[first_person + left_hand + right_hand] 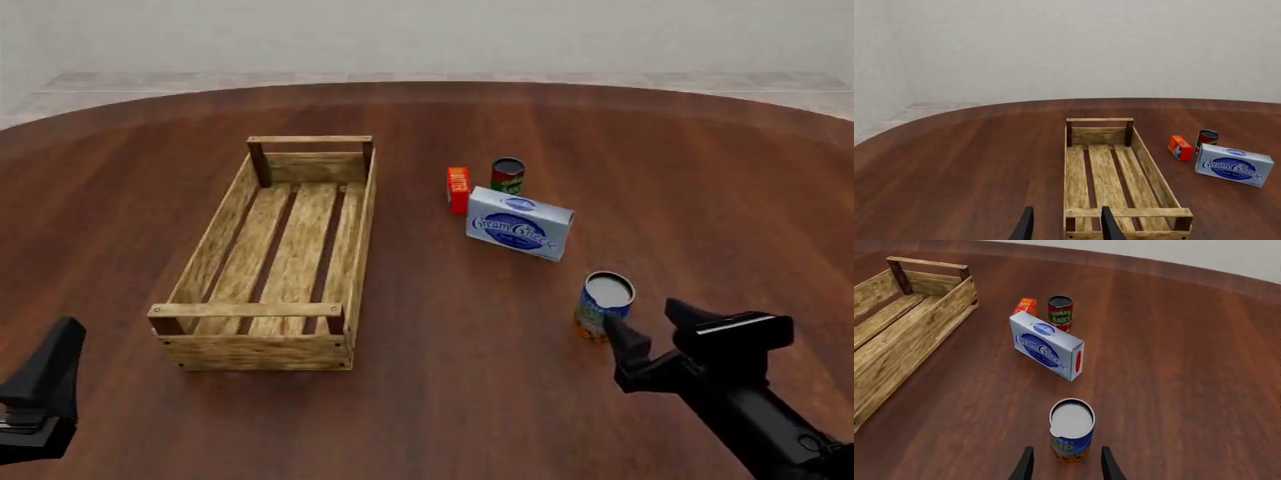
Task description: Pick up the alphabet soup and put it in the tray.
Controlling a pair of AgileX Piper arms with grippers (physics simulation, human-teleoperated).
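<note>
A round, dark-wood table (441, 400) fills the scene, with a pale wall behind it. Taking the tray (350, 262) as the landmark: the alphabet soup (605, 305) stands upright well to the tray's right, level with its near end, and on the near side of the cream cheese box (521, 223). A tomato sauce can (507, 175) and a small orange box (458, 190) sit beyond the cream cheese box, also right of the tray.

The right gripper (1064, 465) has its fingers spread, with the soup can just ahead of the tips and roughly centred between them; it grips nothing yet. The left gripper (1063, 224) is likewise parted and empty, hovering short of the tray and off to its left.

The main risk, as I judge it, is the can tipping or skating away: it is narrow and upright, and a fingertip catching its side before the jaws straddle it would knock it over and set it rolling on the smooth table. A grip taken too high near the rim could also let it slip during the carry. On the way over, a low carry might clip the tray's slatted side wall.

The can is a small cylinder with a plain silver-white top, a blue label, and a yellow-orange band at the bottom.
</note>
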